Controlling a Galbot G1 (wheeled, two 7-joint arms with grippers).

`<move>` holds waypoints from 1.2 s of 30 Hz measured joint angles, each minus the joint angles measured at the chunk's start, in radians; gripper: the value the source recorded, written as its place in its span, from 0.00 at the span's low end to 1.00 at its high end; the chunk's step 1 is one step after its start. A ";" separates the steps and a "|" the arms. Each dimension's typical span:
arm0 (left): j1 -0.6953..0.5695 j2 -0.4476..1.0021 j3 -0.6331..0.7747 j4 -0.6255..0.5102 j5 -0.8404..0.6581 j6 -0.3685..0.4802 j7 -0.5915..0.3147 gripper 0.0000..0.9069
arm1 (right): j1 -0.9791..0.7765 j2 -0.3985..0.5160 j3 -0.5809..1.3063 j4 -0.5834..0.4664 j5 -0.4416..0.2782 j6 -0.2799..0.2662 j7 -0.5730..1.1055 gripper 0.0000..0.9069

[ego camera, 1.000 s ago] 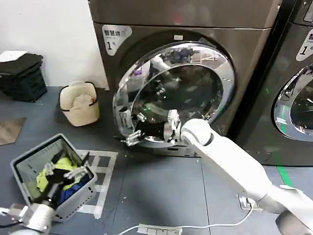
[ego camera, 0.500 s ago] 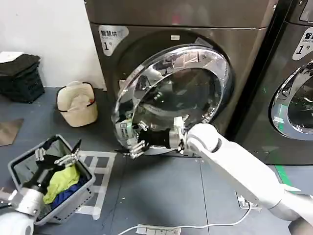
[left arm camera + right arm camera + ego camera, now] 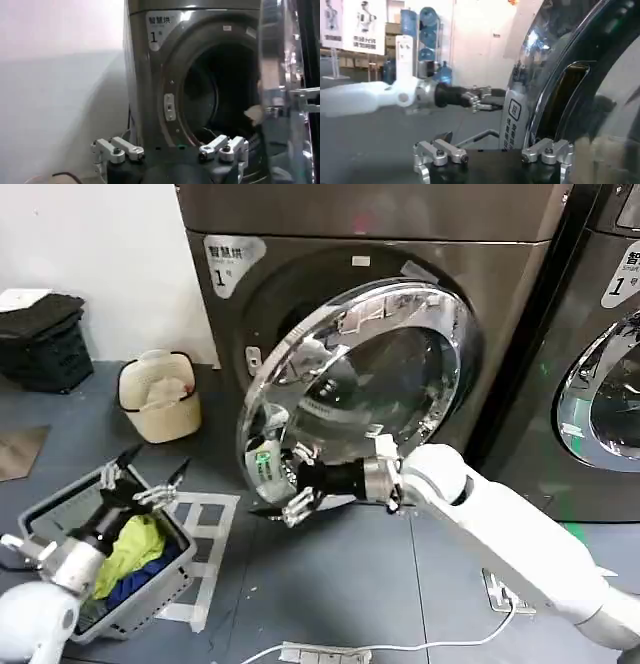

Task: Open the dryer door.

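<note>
The dryer door (image 3: 372, 380), chrome-rimmed with dark glass, stands swung partly open from the bronze-grey machine (image 3: 450, 219) labelled "1". My right gripper (image 3: 296, 496) is open at the door's lower left edge, fingers spread, gripping nothing. In the right wrist view the chrome rim (image 3: 546, 75) and its handle recess rise just beyond the open right gripper (image 3: 492, 152). My left gripper (image 3: 150, 474) hovers open above the laundry basket. The left wrist view has the open left gripper (image 3: 170, 150) facing the dark drum opening (image 3: 215, 95), with the door's edge (image 3: 277, 85) beside it.
A grey laundry basket (image 3: 160, 594) with yellow-green and blue clothes sits on the floor at the left. A cream pail (image 3: 160, 396) and a black crate (image 3: 45, 339) stand by the wall. A neighbouring darker machine (image 3: 600, 334) is at the right. A power strip (image 3: 320, 652) lies near me.
The door has swung further open. My right gripper has come down and toward me along its lower edge. The left gripper has lifted over the basket.
</note>
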 joint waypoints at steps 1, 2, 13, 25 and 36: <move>-0.011 0.005 0.007 0.007 0.000 0.001 0.000 1.00 | -0.004 -0.005 0.003 0.003 0.000 0.003 -0.010 1.00; -0.023 0.011 0.015 0.015 0.000 0.002 0.000 1.00 | -0.006 -0.009 0.005 0.005 0.000 0.005 -0.017 1.00; -0.123 0.051 0.093 0.072 -0.005 0.001 0.026 1.00 | -0.042 -0.063 0.051 0.034 0.001 0.033 -0.125 1.00; -0.229 0.102 0.187 0.135 -0.023 -0.002 0.062 1.00 | -0.110 -0.138 0.143 0.069 0.007 0.075 -0.234 1.00; -0.311 0.162 0.317 0.158 0.008 -0.013 0.134 1.00 | -0.182 -0.201 0.246 0.083 0.007 0.103 -0.316 1.00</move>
